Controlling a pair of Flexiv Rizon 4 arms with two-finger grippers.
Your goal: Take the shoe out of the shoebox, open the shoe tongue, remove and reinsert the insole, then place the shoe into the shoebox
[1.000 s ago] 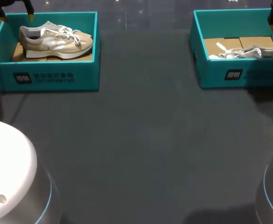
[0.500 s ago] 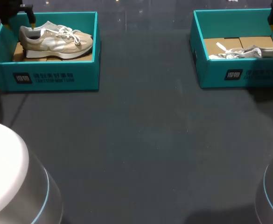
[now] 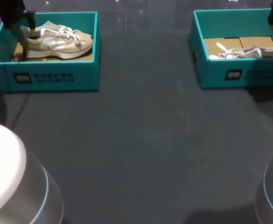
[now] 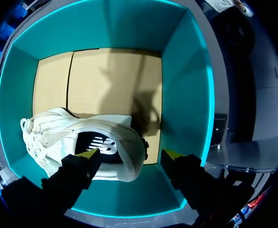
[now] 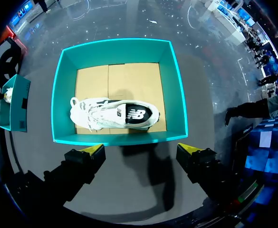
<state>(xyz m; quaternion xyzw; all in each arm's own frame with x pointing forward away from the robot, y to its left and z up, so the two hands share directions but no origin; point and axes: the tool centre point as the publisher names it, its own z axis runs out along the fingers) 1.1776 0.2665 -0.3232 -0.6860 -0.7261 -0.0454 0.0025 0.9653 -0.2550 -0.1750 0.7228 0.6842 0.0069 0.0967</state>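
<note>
Straddling the heel of the shoe [image 4: 58,135] in the left shoebox [image 4: 186,95], our left gripper [image 4: 130,154] has its fingers apart: one over the insole [image 4: 100,145], one outside the heel. Our right gripper [image 5: 141,149], fingers spread, hangs above the right shoebox [image 5: 177,95], which holds a second shoe [image 5: 115,114].

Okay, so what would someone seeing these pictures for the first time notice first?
Two teal shoeboxes at the far corners of the dark table: the left shoebox holds a beige sneaker, the right shoebox a white sneaker. The left gripper is down inside its box, open fingers straddling the sneaker's heel, while the right gripper hangs open well above the other box.
</note>
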